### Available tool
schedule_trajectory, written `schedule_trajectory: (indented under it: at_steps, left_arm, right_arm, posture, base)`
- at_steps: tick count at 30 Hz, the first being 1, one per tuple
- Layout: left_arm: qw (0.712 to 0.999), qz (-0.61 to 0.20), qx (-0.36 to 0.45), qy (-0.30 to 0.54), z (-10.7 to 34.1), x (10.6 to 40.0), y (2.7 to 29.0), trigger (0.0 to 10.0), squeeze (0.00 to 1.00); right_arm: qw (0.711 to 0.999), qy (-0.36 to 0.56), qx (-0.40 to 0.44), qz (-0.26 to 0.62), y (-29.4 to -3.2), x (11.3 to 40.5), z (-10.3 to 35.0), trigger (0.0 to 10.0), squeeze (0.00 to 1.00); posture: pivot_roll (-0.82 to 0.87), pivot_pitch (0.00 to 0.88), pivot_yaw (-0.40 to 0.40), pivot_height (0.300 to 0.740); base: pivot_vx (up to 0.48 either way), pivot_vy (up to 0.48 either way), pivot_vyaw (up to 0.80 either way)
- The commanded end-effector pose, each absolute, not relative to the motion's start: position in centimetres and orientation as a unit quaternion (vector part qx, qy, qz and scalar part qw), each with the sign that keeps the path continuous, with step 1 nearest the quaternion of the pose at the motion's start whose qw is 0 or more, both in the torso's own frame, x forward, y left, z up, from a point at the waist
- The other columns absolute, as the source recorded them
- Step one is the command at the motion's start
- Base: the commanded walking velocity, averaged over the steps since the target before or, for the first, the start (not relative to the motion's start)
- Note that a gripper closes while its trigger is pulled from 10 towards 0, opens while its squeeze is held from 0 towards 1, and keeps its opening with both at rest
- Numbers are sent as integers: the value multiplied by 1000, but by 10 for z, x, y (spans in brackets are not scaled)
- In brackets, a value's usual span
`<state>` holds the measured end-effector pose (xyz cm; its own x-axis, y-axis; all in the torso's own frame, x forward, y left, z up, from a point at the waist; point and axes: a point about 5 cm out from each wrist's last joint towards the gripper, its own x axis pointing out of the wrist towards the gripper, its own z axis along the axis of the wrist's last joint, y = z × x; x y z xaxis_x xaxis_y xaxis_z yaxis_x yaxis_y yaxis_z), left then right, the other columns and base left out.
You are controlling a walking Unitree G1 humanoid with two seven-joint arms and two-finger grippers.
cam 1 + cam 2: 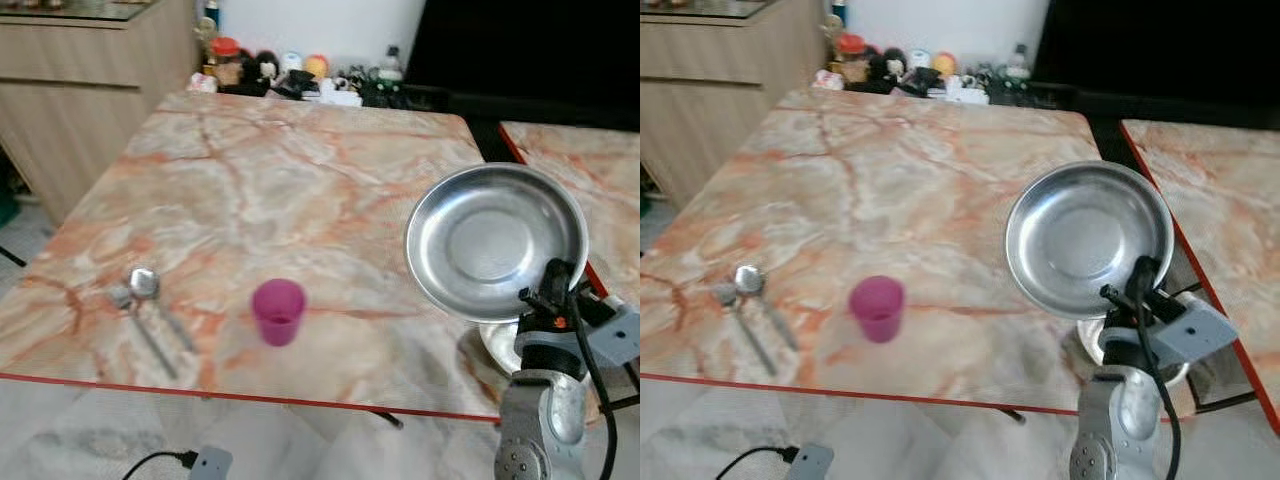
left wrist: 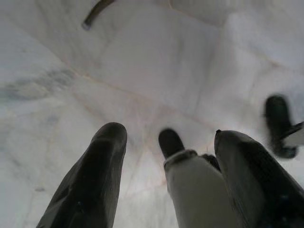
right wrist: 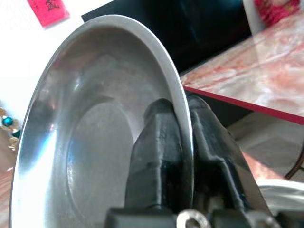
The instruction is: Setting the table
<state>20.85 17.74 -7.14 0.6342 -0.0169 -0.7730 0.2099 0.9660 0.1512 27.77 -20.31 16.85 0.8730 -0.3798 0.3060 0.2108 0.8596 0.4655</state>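
My right gripper (image 1: 556, 278) is shut on the rim of a steel plate (image 1: 480, 235), holding it tilted up over the marble table's (image 1: 280, 180) front right corner. In the right wrist view its fingers (image 3: 159, 137) pinch the plate's (image 3: 85, 133) edge. Under the plate another steel dish (image 1: 497, 346) rests on the table. A pink cup (image 1: 277, 311) stands upright near the front edge, with two spoons (image 1: 145, 300) lying to its left. My left gripper (image 2: 168, 135) hangs open over the pale floor.
A second marble table (image 1: 590, 170) stands to the right across a narrow gap. Small bottles and toys (image 1: 290, 75) crowd the far edge. A wooden cabinet (image 1: 80, 80) is at the back left. A cable and grey wrist camera on my left arm show above the floor.
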Motion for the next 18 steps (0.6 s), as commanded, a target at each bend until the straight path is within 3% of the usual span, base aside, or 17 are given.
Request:
schedule_trajectory:
  at_steps: [1,10,15,18]
  left_arm:
    - [886,-69,104,446,-80,195,171,10000,0]
    - [886,-69,106,445,-79,195,172,10000,0]
    - [886,-69,106,446,-80,195,172,10000,0]
    - [886,-69,106,446,-80,195,172,10000,0]
  right_arm:
    - [940,-215,206,-165,-209,274,175,10000,0]
    - [939,-215,207,-170,-212,274,176,10000,0]
    - [940,-213,206,-169,-211,274,176,10000,0]
    - [940,-214,206,-170,-211,273,176,10000,0]
  posture:
    - [-37,124,-45,740]
    - [-42,128,-43,740]
    - [-44,129,-43,740]
    - [-44,129,-43,740]
  base:
    - [0,-450,0]
    - [0,-447,0]
    - [0,-447,-731]
    - [0,-446,0]
